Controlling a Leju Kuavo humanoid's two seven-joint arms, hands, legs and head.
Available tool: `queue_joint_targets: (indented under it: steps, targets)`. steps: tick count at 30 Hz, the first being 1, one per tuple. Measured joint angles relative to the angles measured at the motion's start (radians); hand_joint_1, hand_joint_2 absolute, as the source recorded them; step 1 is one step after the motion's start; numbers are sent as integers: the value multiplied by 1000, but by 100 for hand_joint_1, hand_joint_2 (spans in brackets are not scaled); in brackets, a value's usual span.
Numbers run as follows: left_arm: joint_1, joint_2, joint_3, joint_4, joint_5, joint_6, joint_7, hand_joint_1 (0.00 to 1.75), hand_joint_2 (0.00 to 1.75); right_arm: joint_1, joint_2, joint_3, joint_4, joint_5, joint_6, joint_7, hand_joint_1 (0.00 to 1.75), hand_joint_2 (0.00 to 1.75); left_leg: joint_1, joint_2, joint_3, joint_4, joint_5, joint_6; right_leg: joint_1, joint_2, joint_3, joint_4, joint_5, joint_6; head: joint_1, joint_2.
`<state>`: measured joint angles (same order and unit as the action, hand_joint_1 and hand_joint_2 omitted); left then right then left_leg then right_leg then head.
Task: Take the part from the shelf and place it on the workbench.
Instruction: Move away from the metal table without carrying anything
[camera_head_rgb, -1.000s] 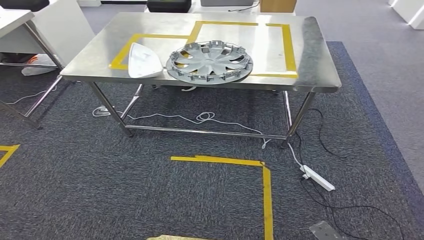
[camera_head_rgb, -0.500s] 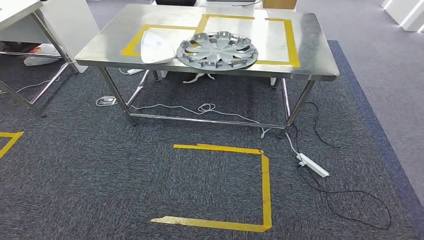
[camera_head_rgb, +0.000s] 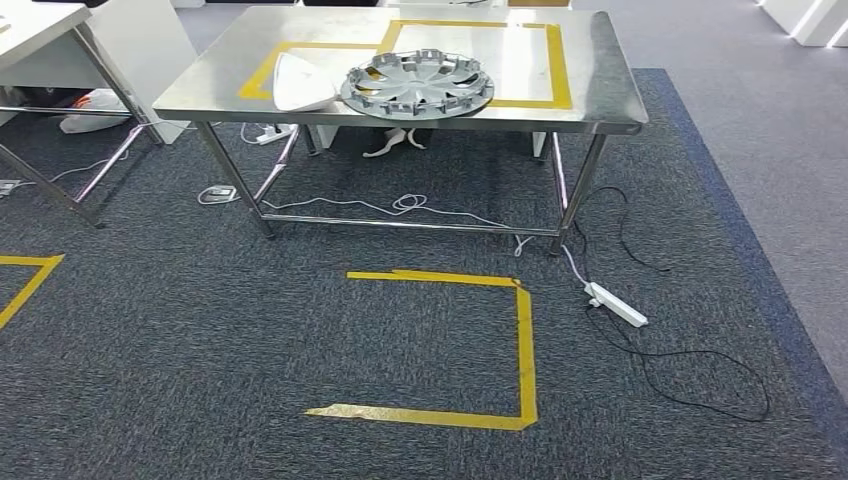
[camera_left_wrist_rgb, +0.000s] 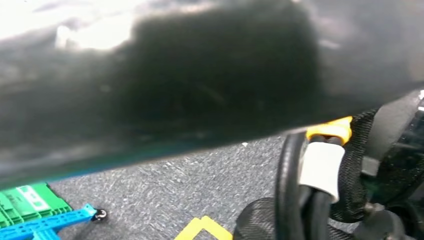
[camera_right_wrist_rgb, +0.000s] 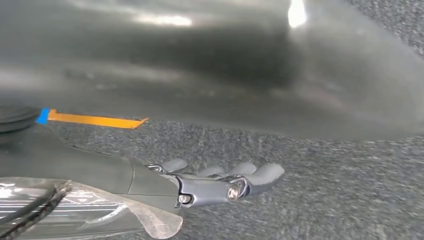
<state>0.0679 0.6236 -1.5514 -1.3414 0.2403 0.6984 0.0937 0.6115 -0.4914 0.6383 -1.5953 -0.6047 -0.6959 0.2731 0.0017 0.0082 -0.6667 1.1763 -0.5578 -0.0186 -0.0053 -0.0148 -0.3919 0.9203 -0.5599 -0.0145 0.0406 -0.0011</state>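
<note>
A silver hubcap (camera_head_rgb: 417, 84) is lying on the steel worktop (camera_head_rgb: 610, 90), touching a white part (camera_head_rgb: 299, 83) beside it. The right hand (camera_right_wrist_rgb: 220, 182) is hanging over carpet, fingers extended, holding nothing. Left hand's state: cannot tell.

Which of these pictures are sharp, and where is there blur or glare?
Head view: sharp, with soft glare on the steel table. Left wrist view: a big dark blurred shape close to the lens. Right wrist view: a blurred grey surface with a bright glint; the right hand is fairly sharp.
</note>
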Motion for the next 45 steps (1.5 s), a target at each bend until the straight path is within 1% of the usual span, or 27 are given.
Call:
queue_joint_targets:
  steps: [1,2,3,4,5,6,7,8,9,11,12,13,17,18,21,22,25,32,37,39,41,42,43,44,45]
  targets:
    - [0,-2,0,3,0,1,0,0,0,0,0,2,0,-10,0,-8,0,0,3,0,-8,60,-26,-4,0,-1,-11,3,7,1,-1,0]
    - [0,-4,0,5,0,1,0,0,0,1,0,2,0,-19,0,-15,0,0,5,0,-4,95,-29,-7,0,-2,-22,7,13,2,0,0]
    - [0,-5,0,7,0,2,0,0,0,1,-1,3,0,-27,0,-21,0,0,7,0,16,92,-15,-8,-1,-2,-33,12,17,3,0,0]
    - [0,-6,0,8,0,2,0,0,0,1,-1,3,0,-33,0,-24,0,0,9,0,55,47,9,-8,-1,-2,-42,17,20,6,0,0]
    - [0,-7,0,9,0,2,0,0,0,1,-2,3,0,-37,0,-27,0,0,10,-1,105,-25,30,-8,-2,-2,-48,22,22,8,-1,0]
    - [0,-7,0,9,0,2,0,0,0,0,-2,3,0,-40,0,-28,0,0,10,-2,153,-99,41,-5,-2,-2,-54,28,23,12,-1,0]
    - [-1,-8,0,10,0,2,0,0,0,0,-3,4,0,-41,0,-30,0,0,9,-3,185,-154,45,-1,-1,-3,-58,32,24,16,0,0]
    - [-1,-8,-1,10,0,2,0,0,0,0,-4,4,0,-43,-1,-32,0,0,8,-5,201,-186,43,4,0,-3,-61,36,25,20,0,0]
    - [-1,-9,-1,10,0,2,0,0,0,0,-5,5,0,-47,-1,-34,0,0,7,-5,201,-196,41,9,2,-2,-65,40,24,21,0,0]
    - [-1,-11,-2,11,0,2,0,0,0,0,-7,6,0,-55,-1,-42,0,0,7,-5,194,-200,41,16,4,-1,-70,43,24,9,1,0]
    - [-1,-11,-2,11,0,2,0,0,0,0,-8,6,0,-58,-1,-45,0,0,7,-5,193,-201,42,17,4,-1,-73,45,23,2,1,0]
    - [-1,-12,-2,11,0,2,0,0,0,0,-8,6,0,-60,-1,-47,0,0,6,-5,192,-200,42,18,4,-1,-74,45,24,-3,1,0]
    - [-1,-12,-2,12,0,2,0,0,0,0,-8,7,0,-62,-1,-49,0,0,5,-5,192,-200,43,19,4,-1,-74,44,25,-3,1,0]
    - [-1,-13,-2,12,0,2,0,0,0,0,-8,7,0,-66,-1,-52,0,0,3,-5,191,-200,44,22,2,0,-74,43,28,1,1,0]
    - [-1,-16,-2,16,0,2,0,0,0,1,-9,8,0,-88,-1,-68,0,0,-6,-3,182,-199,51,35,-7,1,-82,37,42,29,1,0]
    - [-1,-17,-2,17,0,2,0,0,0,1,-10,10,1,-92,-1,-72,0,0,-8,-3,180,-198,53,38,-9,1,-84,36,45,36,1,0]
    - [-1,-17,-3,17,1,2,2,0,0,-1,-13,13,3,-75,-1,-73,0,0,-9,-3,178,-198,55,40,-9,1,-87,36,47,41,1,0]
    - [-1,-17,-3,17,2,2,4,0,0,-7,-20,22,14,-46,-1,-65,0,0,-8,-3,178,-197,57,39,-9,1,-89,39,47,42,0,0]
    - [-1,-16,-4,18,3,2,5,0,0,-10,-21,27,18,-1,-1,-38,0,0,-10,-3,172,-191,57,42,-11,0,-93,41,51,46,0,0]
    - [-1,-16,-4,18,3,2,5,0,0,-12,-21,28,19,13,-1,-30,0,0,-11,-4,169,-190,58,45,-12,-1,-91,40,53,50,0,0]
    - [-1,-15,-5,18,3,2,5,0,0,-13,-21,28,20,17,-1,-29,0,0,-10,-5,167,-198,66,53,-13,-3,-89,40,53,56,0,0]
    - [-1,-15,-6,18,3,2,5,0,0,-13,-22,28,20,18,-1,-29,0,0,-8,-7,166,-204,72,59,-13,-2,-94,51,43,58,1,0]
    - [-1,-15,-6,19,3,2,5,0,0,-13,-22,29,21,19,-1,-29,0,0,-5,-9,164,-210,79,65,-13,1,-110,79,21,60,2,0]
    - [-1,-15,-7,19,3,2,5,0,0,-13,-23,29,21,20,-1,-29,0,0,-3,-12,161,-214,85,68,-14,5,-136,131,-13,61,2,0]
    - [-1,-16,-8,19,3,2,5,0,0,-13,-23,29,21,20,-1,-29,0,0,-4,-16,155,-215,88,70,-14,9,-168,203,-52,62,3,0]
